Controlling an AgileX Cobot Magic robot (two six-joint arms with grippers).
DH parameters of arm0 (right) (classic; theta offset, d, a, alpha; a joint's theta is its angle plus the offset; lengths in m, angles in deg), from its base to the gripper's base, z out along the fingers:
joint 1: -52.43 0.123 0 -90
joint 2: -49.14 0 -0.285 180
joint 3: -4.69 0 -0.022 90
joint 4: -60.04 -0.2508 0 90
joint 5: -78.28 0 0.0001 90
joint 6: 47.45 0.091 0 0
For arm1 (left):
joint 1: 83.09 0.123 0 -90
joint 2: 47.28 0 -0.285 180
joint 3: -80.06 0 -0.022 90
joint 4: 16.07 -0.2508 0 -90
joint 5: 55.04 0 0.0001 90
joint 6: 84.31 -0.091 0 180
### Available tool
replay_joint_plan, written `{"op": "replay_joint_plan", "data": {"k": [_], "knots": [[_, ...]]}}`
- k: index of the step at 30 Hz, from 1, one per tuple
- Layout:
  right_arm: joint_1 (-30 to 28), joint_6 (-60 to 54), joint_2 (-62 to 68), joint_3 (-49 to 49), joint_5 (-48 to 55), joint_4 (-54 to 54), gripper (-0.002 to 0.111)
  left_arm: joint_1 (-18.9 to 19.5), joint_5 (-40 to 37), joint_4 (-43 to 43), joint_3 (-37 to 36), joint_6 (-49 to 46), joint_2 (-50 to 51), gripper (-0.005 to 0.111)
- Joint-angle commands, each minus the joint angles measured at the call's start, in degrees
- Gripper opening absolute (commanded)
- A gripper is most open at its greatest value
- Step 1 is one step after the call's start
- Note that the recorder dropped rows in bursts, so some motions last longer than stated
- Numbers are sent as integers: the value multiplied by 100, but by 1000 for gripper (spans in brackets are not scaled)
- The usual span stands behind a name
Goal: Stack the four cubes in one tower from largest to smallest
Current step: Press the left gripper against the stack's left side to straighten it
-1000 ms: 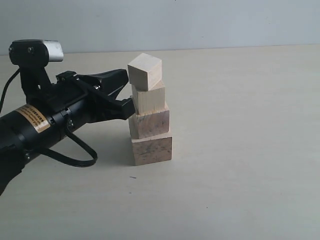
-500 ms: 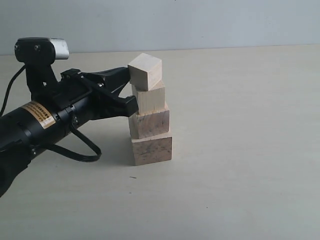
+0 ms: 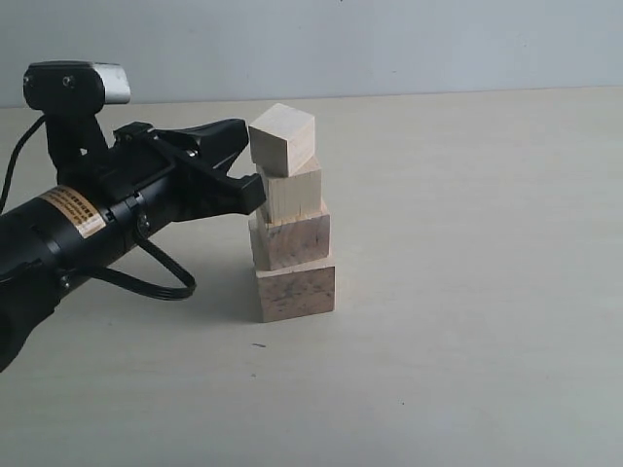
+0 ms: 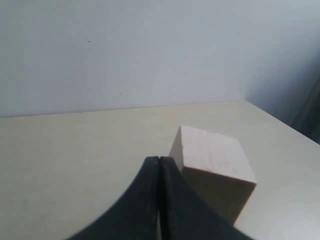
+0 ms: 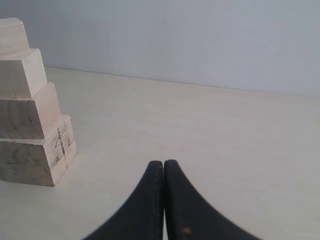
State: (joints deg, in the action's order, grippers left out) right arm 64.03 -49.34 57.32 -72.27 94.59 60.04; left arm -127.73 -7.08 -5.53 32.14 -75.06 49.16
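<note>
The tower stands in the middle of the exterior view: the largest cube (image 3: 296, 289) with dark marks at the bottom, then two middle cubes (image 3: 290, 238) (image 3: 290, 190), then the smallest cube (image 3: 282, 139) on top, turned askew. My left gripper (image 3: 243, 138) is shut and empty, its tip at the top cube's left side. In the left wrist view the shut left gripper (image 4: 159, 160) sits right beside the smallest cube (image 4: 212, 157). In the right wrist view my right gripper (image 5: 163, 163) is shut and empty, well away from the tower (image 5: 30, 115).
The pale table (image 3: 467, 292) stretches around the tower up to a grey-white wall behind. The left arm, with its wrist camera (image 3: 73, 86) and a looping black cable (image 3: 156, 292), fills the left side. The right arm is out of the exterior view.
The left gripper has risen slightly beside the tower, staying shut. The four cubes have not moved.
</note>
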Motion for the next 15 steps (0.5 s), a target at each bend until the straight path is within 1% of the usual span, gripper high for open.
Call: {"op": "replay_joint_plan", "data": {"k": [1, 6, 10, 15], "knots": [[-38, -37, -39, -26, 16, 0, 0, -9, 26, 17, -58, -30, -137, 0], [-38, -37, -39, -26, 16, 0, 0, -9, 12, 54, -221, -280, -393, 0], [-38, -37, -39, -26, 16, 0, 0, -9, 12, 67, -395, -289, -533, 0], [-38, -37, -39, -26, 6, 0, 0, -201, -37, 57, -497, -289, -606, 0]]}}
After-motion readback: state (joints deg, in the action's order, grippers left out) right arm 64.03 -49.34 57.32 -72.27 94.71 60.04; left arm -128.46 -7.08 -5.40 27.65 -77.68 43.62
